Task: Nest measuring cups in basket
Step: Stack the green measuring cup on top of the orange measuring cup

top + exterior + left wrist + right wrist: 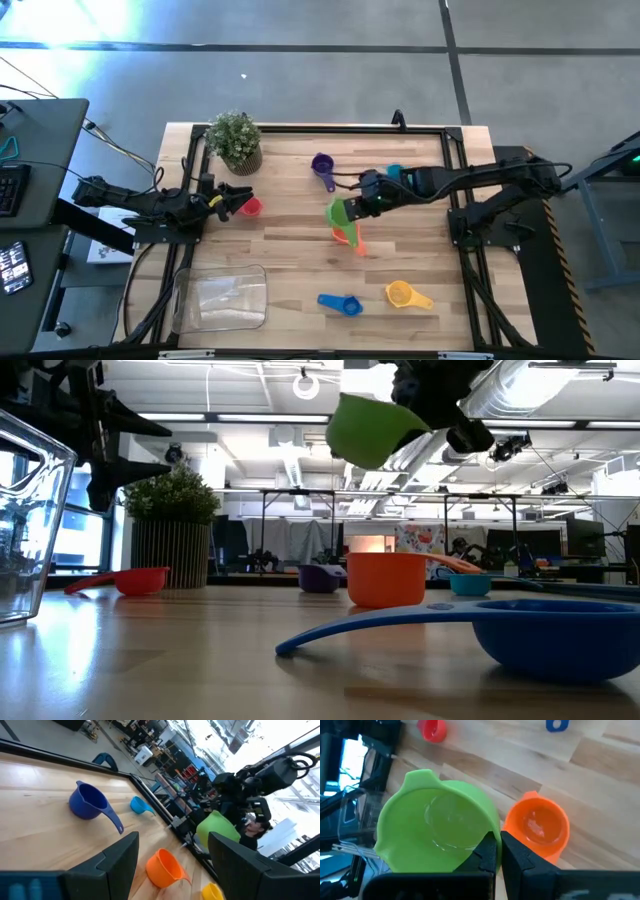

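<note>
- So, no readable brand or writing anywhere; the cups look plain.
- Right gripper [352, 208] sits a bit right of centre in the high view, fingers pinched shut on the green cup [341, 212], which hangs in the air. The right wrist view shows the two dark fingers closed on its rim.
- Directly under it stands the orange cup [344, 236] on the table [300, 250]; the low and left wrist views show the gap between them.
- Left gripper [236, 203] waits at the left-centre, fingers spread apart, with the red cup [251, 207] just beside its tips.
- Basket [220, 297] sits lower left in the high view, clear, with nothing in it that I can see.
- Purple cup [322, 166] is upper centre, light blue cup [394, 173] is partly hidden by the right arm, and blue cup [340, 303] and yellow cup [402, 294] lie along the bottom edge, right of the basket.
- Potted plant [235, 140] stands upper left, behind the left gripper.
- Low view has the blue cup filling the foreground and blocking part of the table.
</note>
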`<act>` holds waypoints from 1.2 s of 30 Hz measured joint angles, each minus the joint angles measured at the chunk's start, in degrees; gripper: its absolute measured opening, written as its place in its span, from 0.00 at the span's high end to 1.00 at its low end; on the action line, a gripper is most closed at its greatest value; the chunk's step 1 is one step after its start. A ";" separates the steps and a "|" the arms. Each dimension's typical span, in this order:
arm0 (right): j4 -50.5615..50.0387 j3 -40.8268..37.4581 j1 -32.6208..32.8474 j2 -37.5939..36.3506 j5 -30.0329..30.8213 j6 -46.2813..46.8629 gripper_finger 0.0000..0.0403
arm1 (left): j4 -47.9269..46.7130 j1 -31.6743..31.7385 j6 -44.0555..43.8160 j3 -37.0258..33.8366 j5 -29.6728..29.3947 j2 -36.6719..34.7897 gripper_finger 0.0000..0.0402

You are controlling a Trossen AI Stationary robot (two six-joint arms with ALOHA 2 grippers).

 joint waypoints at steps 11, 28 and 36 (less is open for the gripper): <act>-18.28 13.06 -0.36 14.12 -0.48 -6.21 1.00 | -0.13 -0.02 -0.04 0.00 -0.02 -0.01 0.43; -21.13 13.52 -1.60 18.95 1.21 -7.25 1.00 | -0.51 -0.02 0.00 0.00 -0.03 -0.01 0.43; -21.19 13.49 -1.19 19.93 1.86 -5.15 1.00 | -1.20 0.00 0.00 0.00 -0.04 -0.01 0.43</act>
